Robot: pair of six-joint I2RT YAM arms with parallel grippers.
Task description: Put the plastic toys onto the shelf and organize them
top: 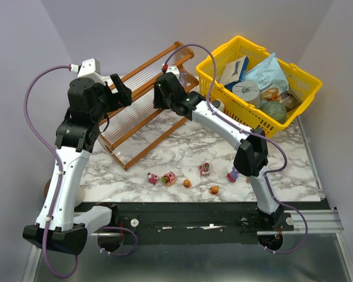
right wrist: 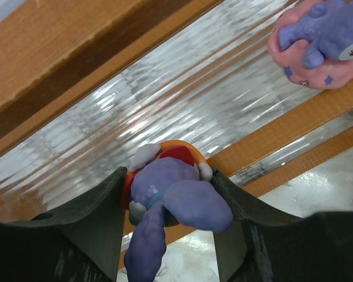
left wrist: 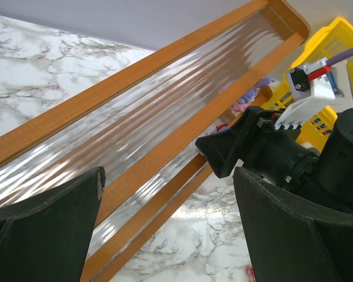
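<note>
Marble top; right claw w/ purple toy at shelf tier edge

Marble table with shelf, yellow basket, scattered plastic toys.

Both arms reached over the shelf at the back left, the left gripper by its upper rail and the right gripper low over the clear tiers, near the yellow basket. Six plastic toys lay in a loose row on the marble table near the front edge, well apart from the shelf.
</note>
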